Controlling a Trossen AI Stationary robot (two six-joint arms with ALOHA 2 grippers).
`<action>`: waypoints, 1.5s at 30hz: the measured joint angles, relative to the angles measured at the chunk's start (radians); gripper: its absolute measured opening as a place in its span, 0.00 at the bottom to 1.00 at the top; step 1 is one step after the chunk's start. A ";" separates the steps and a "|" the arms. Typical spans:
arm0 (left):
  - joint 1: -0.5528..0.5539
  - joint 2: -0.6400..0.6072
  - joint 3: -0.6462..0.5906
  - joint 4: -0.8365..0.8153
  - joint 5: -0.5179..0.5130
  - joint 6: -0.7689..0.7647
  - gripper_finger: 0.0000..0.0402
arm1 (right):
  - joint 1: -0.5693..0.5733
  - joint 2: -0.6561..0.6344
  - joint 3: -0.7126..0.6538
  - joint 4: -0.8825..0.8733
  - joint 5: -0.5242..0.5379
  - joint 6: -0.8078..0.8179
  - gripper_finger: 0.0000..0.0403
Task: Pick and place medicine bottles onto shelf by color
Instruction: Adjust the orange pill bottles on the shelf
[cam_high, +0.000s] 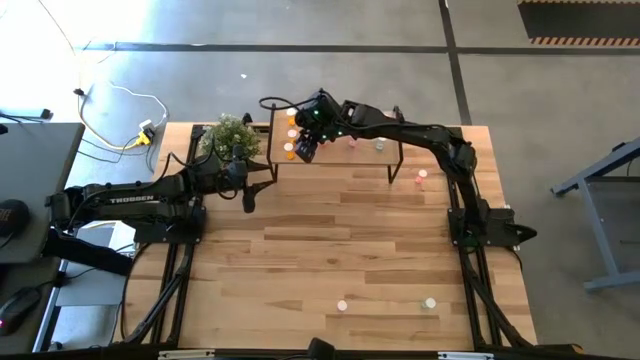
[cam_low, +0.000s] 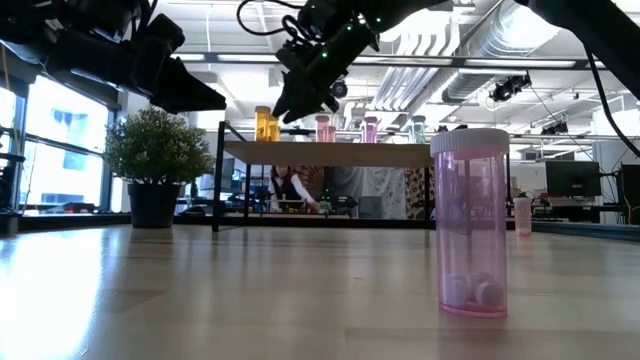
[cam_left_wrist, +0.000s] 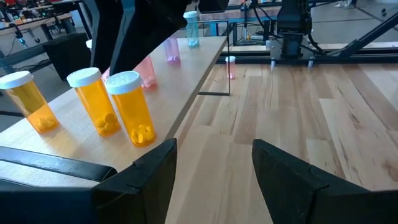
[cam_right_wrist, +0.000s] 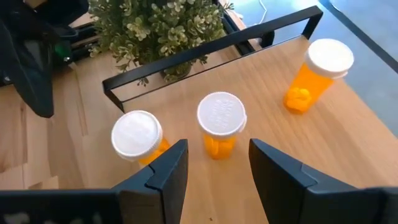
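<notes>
From above, I count three orange bottles (cam_high: 290, 136) on the shelf (cam_high: 370, 152), my right gripper (cam_high: 305, 150) just beside them. Low down, one pink bottle (cam_low: 471, 224) stands on the tabletop (cam_low: 200, 300). My wrist views show the left gripper (cam_left_wrist: 214, 168) and the right both with jaws apart, empty.

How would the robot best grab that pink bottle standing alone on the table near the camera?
Probably by its smooth round body just below the white cap, coming straight down from above. The pink bottle stands upright with nothing close beside it, so open gripper fingers could straddle its sides.
</notes>
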 joint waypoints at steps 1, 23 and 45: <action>0.000 0.000 0.000 0.000 0.000 0.000 0.50 | -0.001 0.000 0.000 0.000 0.000 0.000 0.40; 0.000 0.000 0.000 0.006 0.000 0.000 0.50 | -0.001 0.000 0.000 0.023 0.024 -0.040 0.40; 0.000 0.000 0.000 0.008 0.000 0.010 0.50 | -0.015 0.049 -0.002 0.079 0.048 -0.050 0.40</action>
